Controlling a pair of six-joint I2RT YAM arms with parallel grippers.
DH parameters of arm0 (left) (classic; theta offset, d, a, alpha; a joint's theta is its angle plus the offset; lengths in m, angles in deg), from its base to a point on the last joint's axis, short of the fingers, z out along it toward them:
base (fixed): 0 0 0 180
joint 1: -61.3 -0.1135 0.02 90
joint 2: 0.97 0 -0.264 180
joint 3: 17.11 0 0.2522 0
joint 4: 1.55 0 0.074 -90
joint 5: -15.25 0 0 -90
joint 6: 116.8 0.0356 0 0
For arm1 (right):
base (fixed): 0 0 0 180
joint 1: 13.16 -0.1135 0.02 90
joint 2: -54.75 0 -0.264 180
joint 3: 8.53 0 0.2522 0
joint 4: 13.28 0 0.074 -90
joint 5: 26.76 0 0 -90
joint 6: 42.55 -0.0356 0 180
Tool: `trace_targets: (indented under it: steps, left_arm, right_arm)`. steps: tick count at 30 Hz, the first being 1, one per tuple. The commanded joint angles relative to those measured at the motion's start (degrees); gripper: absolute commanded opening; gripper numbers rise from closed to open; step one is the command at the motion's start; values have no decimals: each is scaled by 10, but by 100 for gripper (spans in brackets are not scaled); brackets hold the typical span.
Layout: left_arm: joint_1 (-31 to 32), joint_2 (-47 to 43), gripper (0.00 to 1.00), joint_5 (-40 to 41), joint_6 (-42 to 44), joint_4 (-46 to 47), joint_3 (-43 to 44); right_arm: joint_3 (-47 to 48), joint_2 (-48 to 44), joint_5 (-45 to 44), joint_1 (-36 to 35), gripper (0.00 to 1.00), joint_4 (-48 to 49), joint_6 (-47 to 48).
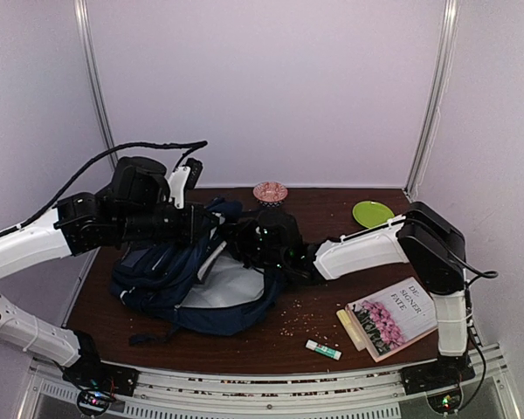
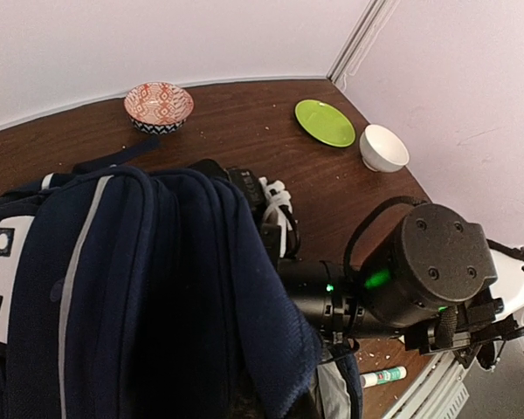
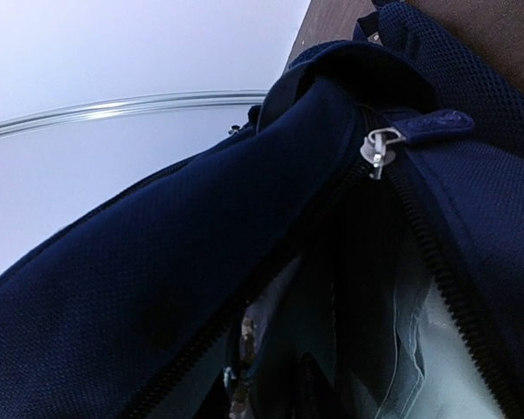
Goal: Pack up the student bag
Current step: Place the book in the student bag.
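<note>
- left tool (image 1: 203, 223) is squeezed together right up at the top edge of the student bag (image 1: 192, 279). Its fingers are buried in navy fabric in its own wrist view, and it looks like it's pinching that edge
- right tool (image 1: 243, 236) is poked in at the bag's mouth from the right side. Honestly can't tell if its fingers are apart or together, as fabric hides them in every view
- the bag sits on the dark wooden counter (image 1: 271, 336), left of centre, between the two arms, mouth gaping with the pale grey lining showing
- right wrist view looks straight into that opening: zipper teeth down both sides, and a pale zipper pull (image 3: 380, 150) near the top
- behind the bag there's a red patterned bowl (image 1: 270, 191) by the back wall, with a green plate (image 1: 372, 213) off to the right and a white bowl (image 2: 383, 147) just beside the plate
- near right corner: a book (image 1: 393, 319) with pink flowers on the cover, and a glue stick (image 1: 323, 350) close to the front edge
- crumbs (image 1: 293, 305) are scattered on the wood by the bag
</note>
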Motion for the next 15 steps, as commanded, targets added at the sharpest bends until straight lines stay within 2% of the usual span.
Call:
trace_targets:
  steps: [1,6,9,12,15]
  left_arm:
    - [12,-3,0,-61,3,147,44]
    - [14,1,0,-89,4,175,44]
    - [14,-4,0,-79,13,169,46]
    - [14,-19,0,-46,26,156,37]
    - [14,-40,0,3,35,146,17]
  right_arm:
    - [58,23,54,-10,18,-30,10]
    - [110,50,67,-13,18,-66,21]
    - [130,66,84,-14,20,-71,29]
    - [136,61,107,-12,29,-80,51]
    - [128,45,126,-8,46,-85,63]
